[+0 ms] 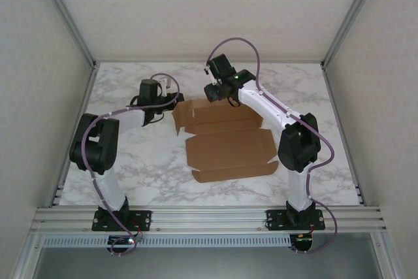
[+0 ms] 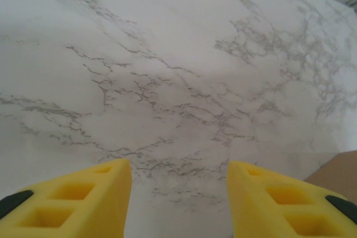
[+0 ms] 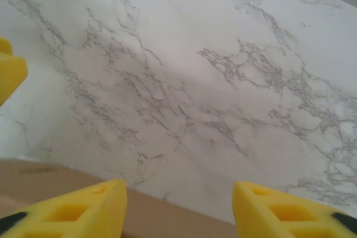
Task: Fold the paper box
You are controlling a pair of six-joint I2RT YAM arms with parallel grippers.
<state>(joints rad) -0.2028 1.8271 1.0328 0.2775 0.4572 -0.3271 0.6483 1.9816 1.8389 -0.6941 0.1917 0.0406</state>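
Paper box (image 1: 228,145) lies unfolded at the centre of the table (image 1: 130,174), with both grippers at its far edge.
The left gripper (image 2: 177,166) hovers off the far-left corner and the right gripper (image 3: 178,185) over the far flap. Both arms reach forward with wrists pitched down. Both sets of jaws stand apart and hold nothing, probably positioned to catch and raise the rear flaps.

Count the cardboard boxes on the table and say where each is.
1. The paper box lies open at the middle of the table; no other seems hidden.
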